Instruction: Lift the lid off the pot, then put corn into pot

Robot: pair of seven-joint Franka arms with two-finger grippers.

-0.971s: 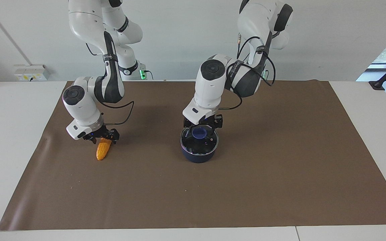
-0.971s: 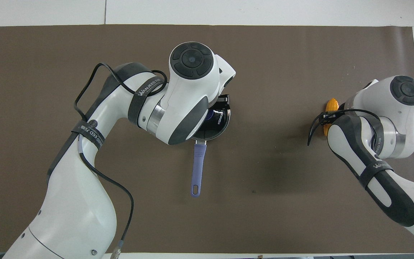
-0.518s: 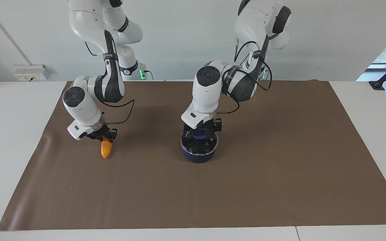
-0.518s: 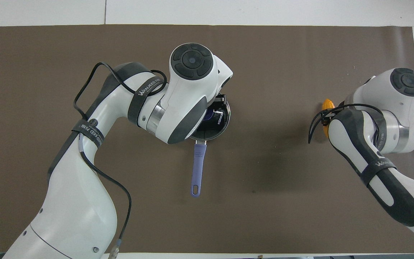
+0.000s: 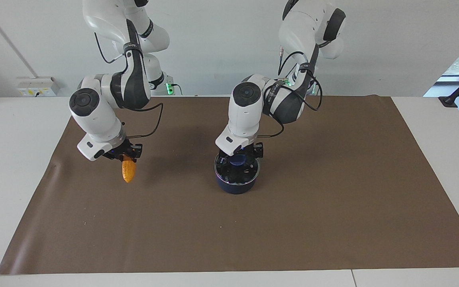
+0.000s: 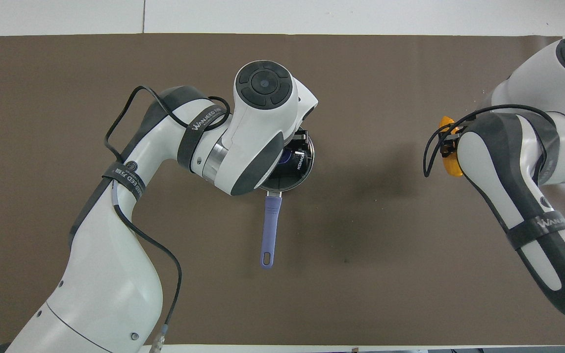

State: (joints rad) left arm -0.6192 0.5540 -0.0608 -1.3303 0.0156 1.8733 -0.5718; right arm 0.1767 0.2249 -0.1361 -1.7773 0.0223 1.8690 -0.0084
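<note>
With both arms down over the brown mat, here's how it looks:
Right hand: the right hand [image 5: 128, 154] is pinching the corn [image 5: 128, 171] around its middle, toward the right arm's end of the tabletop [image 5: 22, 159]
Corn: held roughly level in that hand with an end sticking out on each side, clear of the mat [image 5: 333, 199], its shadow on the mat close by; from overhead both yellow ends show next to the right arm's forearm
Left hand: the left hand [image 5: 240, 156] sits low on the lid's knob [image 5: 238, 160], fingers on either side of it; honestly can't tell if they're actually pressed onto the knob or just around it
Lid: the lid [image 5: 237, 172] is on the pot, looks flat on the rim, the glass showing the dark inside
Pot: the pot [image 5: 236, 185] stands about mid-mat, well apart from the corn; in the overhead view it's mostly hidden under the left arm's wrist, just an arc of rim peeking out [image 6: 298, 179]
Pot handle: the blue-purple handle [image 6: 269, 230] runs straight out toward the robots, lying just over the mat
Mat: brown sheet covering most of the white tabletop
</note>
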